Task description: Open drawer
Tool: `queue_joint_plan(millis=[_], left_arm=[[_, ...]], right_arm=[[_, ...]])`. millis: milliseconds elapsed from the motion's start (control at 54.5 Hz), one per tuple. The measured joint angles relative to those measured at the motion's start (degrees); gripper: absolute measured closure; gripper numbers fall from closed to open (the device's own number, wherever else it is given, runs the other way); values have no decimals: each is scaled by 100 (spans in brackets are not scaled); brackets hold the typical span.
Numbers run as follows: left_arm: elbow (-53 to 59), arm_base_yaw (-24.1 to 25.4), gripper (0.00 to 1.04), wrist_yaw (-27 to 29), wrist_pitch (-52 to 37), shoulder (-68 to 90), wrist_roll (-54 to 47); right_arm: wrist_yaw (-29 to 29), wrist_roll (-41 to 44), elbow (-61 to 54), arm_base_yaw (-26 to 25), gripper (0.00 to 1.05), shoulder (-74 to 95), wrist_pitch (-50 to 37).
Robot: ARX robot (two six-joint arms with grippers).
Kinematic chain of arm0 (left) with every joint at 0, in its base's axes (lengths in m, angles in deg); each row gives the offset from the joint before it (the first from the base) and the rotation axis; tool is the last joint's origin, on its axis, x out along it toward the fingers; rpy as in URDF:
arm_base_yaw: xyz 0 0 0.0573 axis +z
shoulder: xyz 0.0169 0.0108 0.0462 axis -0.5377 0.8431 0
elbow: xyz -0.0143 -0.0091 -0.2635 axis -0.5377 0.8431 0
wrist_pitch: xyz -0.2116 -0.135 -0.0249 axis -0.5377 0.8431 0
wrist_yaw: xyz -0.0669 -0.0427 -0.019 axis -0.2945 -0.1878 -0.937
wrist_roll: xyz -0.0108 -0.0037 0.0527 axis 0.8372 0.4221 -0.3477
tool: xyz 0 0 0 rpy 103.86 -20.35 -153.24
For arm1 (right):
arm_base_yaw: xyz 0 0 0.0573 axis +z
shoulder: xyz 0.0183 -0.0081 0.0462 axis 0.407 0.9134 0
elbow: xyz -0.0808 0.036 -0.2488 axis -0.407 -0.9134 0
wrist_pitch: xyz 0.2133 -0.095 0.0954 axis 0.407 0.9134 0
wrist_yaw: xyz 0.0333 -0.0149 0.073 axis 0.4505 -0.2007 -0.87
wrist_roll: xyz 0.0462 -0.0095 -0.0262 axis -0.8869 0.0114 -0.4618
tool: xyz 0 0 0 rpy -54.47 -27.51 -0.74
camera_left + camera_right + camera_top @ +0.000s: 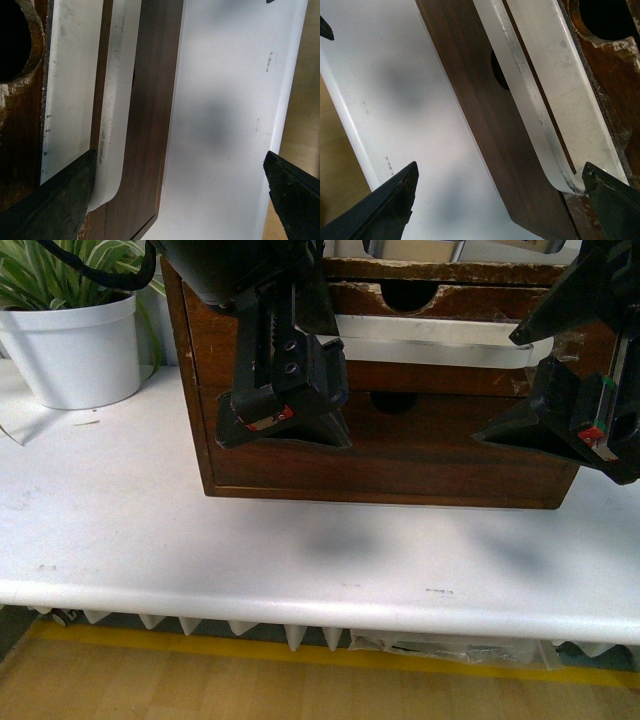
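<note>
The drawer [450,302] is the upper dark brown one in the wooden chest, with a half-round notch [418,295] in its rim and a long white handle [430,338] taped across its front. My left gripper [295,390] is open at the handle's left end. In the left wrist view one finger [60,200] lies against the handle's curved end [107,190], and the other finger [295,195] is over the table edge. My right gripper [520,385] is open at the handle's right end. One of its fingers [612,200] touches the handle's bend [560,177].
The plain lower drawer front [400,450] sits below, with no handle. The chest stands on a white table [300,550] whose front edge is close. A white plant pot [75,350] stands at the far left. Wooden floor shows below.
</note>
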Motion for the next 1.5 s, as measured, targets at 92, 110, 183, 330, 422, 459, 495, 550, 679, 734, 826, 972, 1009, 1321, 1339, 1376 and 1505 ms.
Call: queue_joint_plan(millis=[92, 110, 183, 330, 422, 459, 495, 550, 679, 734, 826, 972, 1009, 1321, 1339, 1376, 1505], left_arm=[[4, 0, 6, 0, -13, 0, 2], [7, 0, 6, 0, -13, 0, 2], [13, 4, 6, 17, -28, 0, 4], [42, 28, 6, 17, -35, 0, 15], [72, 35, 6, -2, -37, -2, -7], [85, 37, 6, -7, -37, -4, -28], [98, 37, 6, -20, -28, -13, -50], [103, 37, 6, -28, 13, -20, -101], [103, 37, 6, -114, 238, -79, -181], [101, 37, 6, -144, 404, -120, -214], [98, 33, 6, -199, 704, -208, -308], [96, 11, 6, -223, 1161, -341, -483], [111, 0, 6, -221, 1250, -380, -518], [503, -114, 6, -221, 1578, -804, -782], [533, -125, 6, -223, 1589, -837, -789], [579, -136, 6, -223, 1604, -879, -796], [730, -168, 6, -225, 1628, -1019, -824]], right_arm=[[-181, -17, 92, -48, 9, 98, 68], [-192, -24, 98, -55, 9, 111, 66], [-264, -94, 125, -79, 9, 188, -37], [-372, -153, 131, -92, 9, 271, -92], [-387, -131, 131, -85, 9, 280, -50], [-411, -122, 131, -81, 9, 280, 4], [-439, -96, 142, -79, 9, 280, 72], [-455, -31, 179, -70, 9, 280, 201], [-562, 254, 286, -55, 9, 254, 643], [-629, 444, 302, -48, 9, 199, 887], [-693, 667, 278, -26, 9, 122, 1150], [-737, 962, 223, 11, 9, -24, 1467], [-752, 1045, 201, 24, 9, -79, 1578], [-785, 1322, -11, 164, 9, -452, 2072], [-787, 1338, -31, 175, 9, -470, 2100], [-791, 1355, -57, 192, 9, -492, 2131], [-787, 1379, -136, 247, 9, -557, 2177]])
